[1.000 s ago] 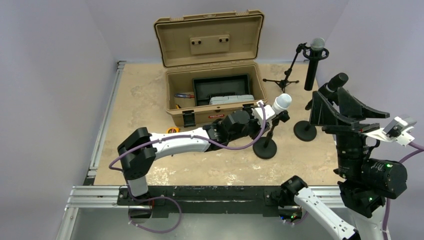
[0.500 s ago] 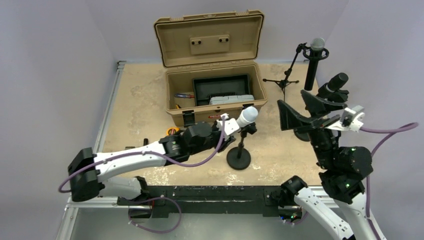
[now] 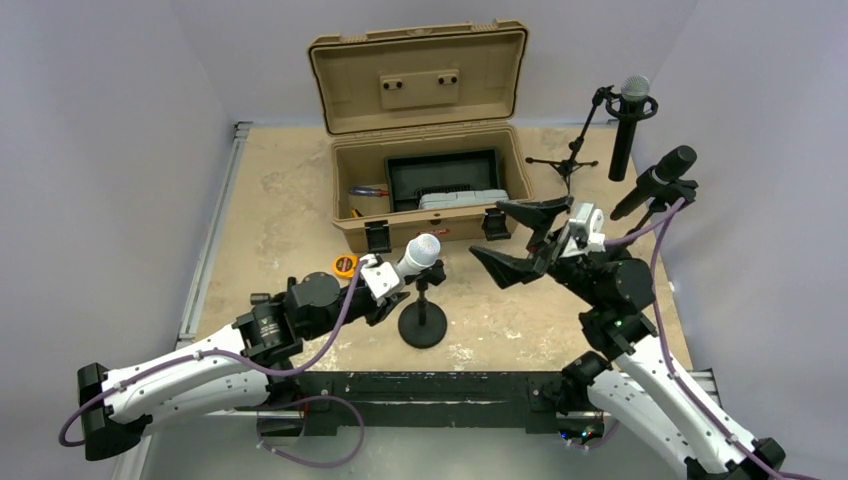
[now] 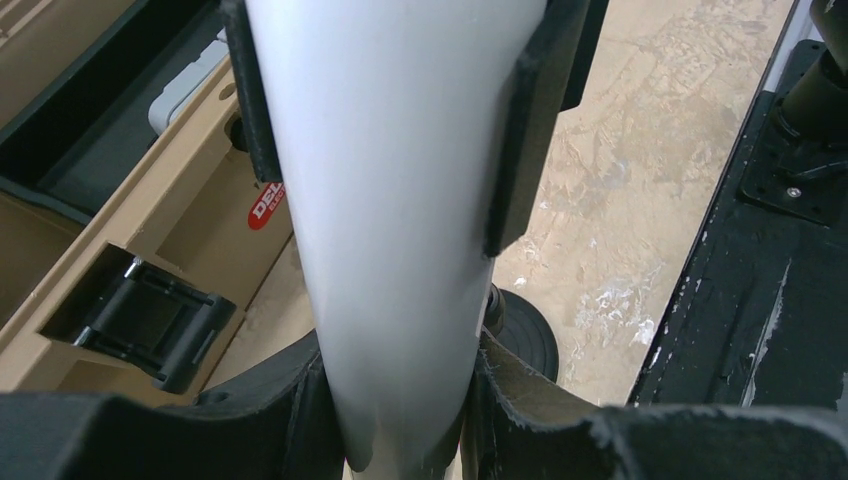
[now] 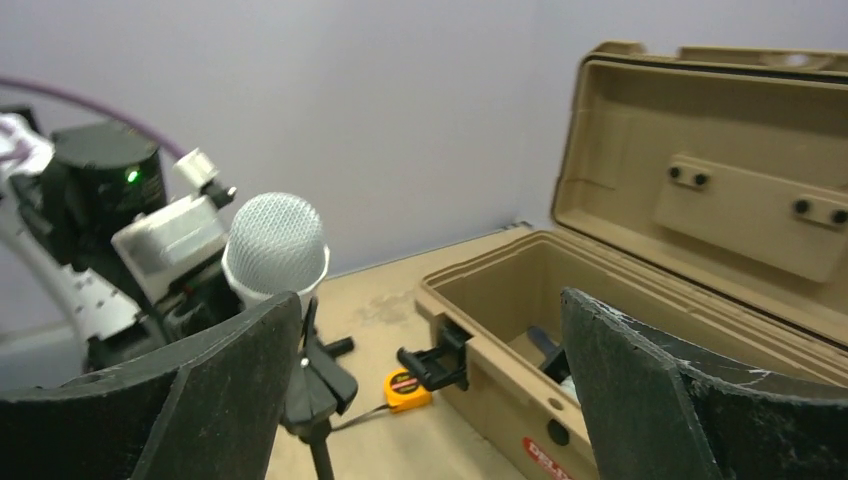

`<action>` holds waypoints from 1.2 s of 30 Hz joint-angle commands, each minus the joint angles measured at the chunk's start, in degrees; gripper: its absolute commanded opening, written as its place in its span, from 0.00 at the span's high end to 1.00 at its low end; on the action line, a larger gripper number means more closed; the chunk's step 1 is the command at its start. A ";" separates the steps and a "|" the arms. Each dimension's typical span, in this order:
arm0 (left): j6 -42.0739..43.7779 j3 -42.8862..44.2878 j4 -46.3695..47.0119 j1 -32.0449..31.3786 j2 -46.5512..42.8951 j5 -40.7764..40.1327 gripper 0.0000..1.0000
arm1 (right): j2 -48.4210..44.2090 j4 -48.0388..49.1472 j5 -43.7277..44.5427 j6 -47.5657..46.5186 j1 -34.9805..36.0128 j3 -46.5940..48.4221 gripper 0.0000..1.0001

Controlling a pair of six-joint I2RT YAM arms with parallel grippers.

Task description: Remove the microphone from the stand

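A white microphone (image 3: 415, 255) with a silver mesh head sits in the clip of a short black stand (image 3: 423, 322) with a round base, in front of the tan case. My left gripper (image 3: 385, 283) is shut on the microphone's white body, which fills the left wrist view (image 4: 395, 200). The stand's round base (image 4: 525, 335) shows below it. My right gripper (image 3: 520, 237) is open and empty, held in the air to the right of the microphone. In the right wrist view the mesh head (image 5: 275, 245) rises behind the left finger (image 5: 170, 400).
An open tan case (image 3: 430, 140) with a black tray stands behind the stand. An orange tape measure (image 3: 345, 264) lies by its front left corner. Two black microphones on stands (image 3: 628, 110) and a small tripod (image 3: 568, 160) stand at the back right.
My left arm has drawn back to the left and towards the near edge, carrying the white microphone and its stand along. My right gripper has swung left and down towards the microphone.
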 commanded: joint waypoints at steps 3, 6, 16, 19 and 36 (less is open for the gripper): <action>-1.85 0.27 3.27 0.10 -1.90 0.65 1.00 | 3.78 18.31 -15.23 -0.76 1.44 -5.80 0.01; -2.31 0.07 3.86 0.11 -1.84 0.30 1.00 | 5.81 21.72 -15.96 -2.30 4.16 -8.20 0.02; -2.85 0.96 4.16 0.10 -0.23 1.21 1.00 | 14.84 28.30 -17.12 -6.84 9.32 -10.63 0.06; -3.19 0.84 4.37 0.10 0.39 1.52 1.00 | 16.18 29.42 -16.31 -6.84 9.43 -10.10 0.08; -4.96 1.19 4.49 0.10 0.55 1.55 1.00 | 21.84 33.52 -18.56 -5.59 9.43 -11.08 0.23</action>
